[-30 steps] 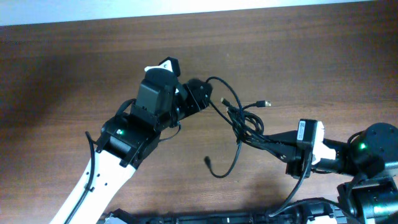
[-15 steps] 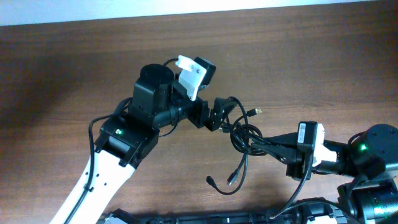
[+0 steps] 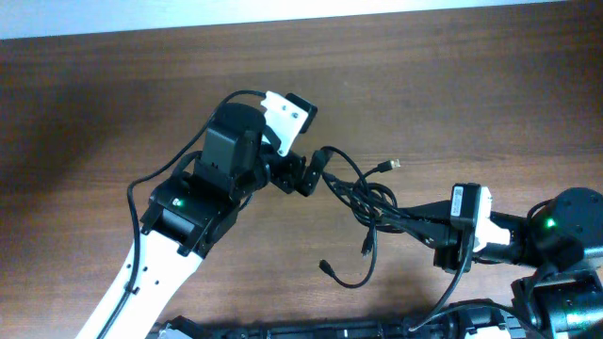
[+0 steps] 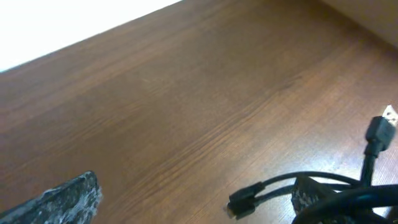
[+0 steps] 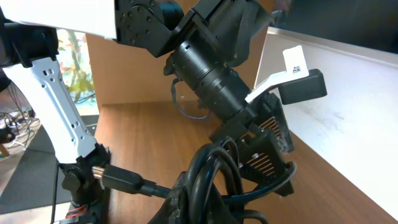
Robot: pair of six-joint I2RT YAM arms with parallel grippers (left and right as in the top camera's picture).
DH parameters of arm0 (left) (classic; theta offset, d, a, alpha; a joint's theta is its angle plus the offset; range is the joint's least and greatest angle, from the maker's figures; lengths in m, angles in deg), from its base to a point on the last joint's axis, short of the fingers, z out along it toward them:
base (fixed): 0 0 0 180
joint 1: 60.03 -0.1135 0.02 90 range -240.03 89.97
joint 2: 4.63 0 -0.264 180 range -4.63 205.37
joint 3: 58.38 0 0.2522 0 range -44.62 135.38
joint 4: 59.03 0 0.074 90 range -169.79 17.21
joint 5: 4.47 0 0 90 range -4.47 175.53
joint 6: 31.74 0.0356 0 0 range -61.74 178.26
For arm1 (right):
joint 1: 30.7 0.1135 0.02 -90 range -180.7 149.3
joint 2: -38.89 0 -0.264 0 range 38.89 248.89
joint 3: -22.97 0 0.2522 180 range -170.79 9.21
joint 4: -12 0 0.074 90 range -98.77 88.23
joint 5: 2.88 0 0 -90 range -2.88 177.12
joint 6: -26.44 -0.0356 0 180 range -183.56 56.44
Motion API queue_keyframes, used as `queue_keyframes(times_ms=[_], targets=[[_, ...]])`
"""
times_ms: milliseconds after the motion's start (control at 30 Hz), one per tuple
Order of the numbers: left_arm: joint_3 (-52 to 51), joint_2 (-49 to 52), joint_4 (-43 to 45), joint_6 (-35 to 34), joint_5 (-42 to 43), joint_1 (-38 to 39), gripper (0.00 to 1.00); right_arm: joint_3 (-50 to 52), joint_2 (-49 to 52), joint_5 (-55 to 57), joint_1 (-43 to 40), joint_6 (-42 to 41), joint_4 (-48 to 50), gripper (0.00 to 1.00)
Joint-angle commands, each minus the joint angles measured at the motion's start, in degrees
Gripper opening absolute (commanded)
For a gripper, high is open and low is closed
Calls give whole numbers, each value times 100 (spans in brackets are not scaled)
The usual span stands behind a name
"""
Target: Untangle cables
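The cables (image 3: 365,196) are a knot of thin black cords at mid table, with plug ends at the upper right (image 3: 391,165) and hanging low (image 3: 326,267). My right gripper (image 3: 394,219) is shut on the knot from the right; in the right wrist view the looped cords (image 5: 214,177) sit between its fingers (image 5: 205,202). My left gripper (image 3: 314,169) is at the knot's left edge with fingers spread wide. In the left wrist view its jaws (image 4: 196,200) are open, a cord (image 4: 323,186) lies against the right finger, and a plug (image 4: 241,203) lies between the fingers.
The wooden table (image 3: 113,104) ends at a white edge along the back (image 3: 424,8). The left arm's body (image 3: 203,202) lies across the middle left. The right arm's base (image 3: 561,235) stands at the right front.
My left gripper swung right into the knot's left side, turned its wrist, then drew back a little left. The cable loops shifted and the loose low end slid down. The right gripper stayed put.
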Motion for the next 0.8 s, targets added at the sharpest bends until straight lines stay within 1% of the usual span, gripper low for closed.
queue_keyframes(times_ms=[0,100,133,200,267,333,533,767], targets=[[24,-103,-243,-835,-269,-26,99,-57,-63,-140,0,0,35,4],[24,-103,-549,-2638,-223,-26,99,-57,-63,-142,0,0,35,4],[24,-103,-544,-3252,-61,-26,99,-57,-63,-142,0,0,35,4],[24,-103,-540,-4006,236,-26,99,-57,-63,-142,0,0,35,4],[24,-103,-540,-5034,280,-26,99,-57,-63,-142,0,0,33,4],[24,-105,-540,-5545,282,-26,99,-57,-63,-142,0,0,35,4],[24,-151,-501,-5611,518,-26,99,-59,-63,-142,0,0,37,4],[24,-739,-144,-5600,518,-31,99,-57,-63,-140,0,0,35,4]])
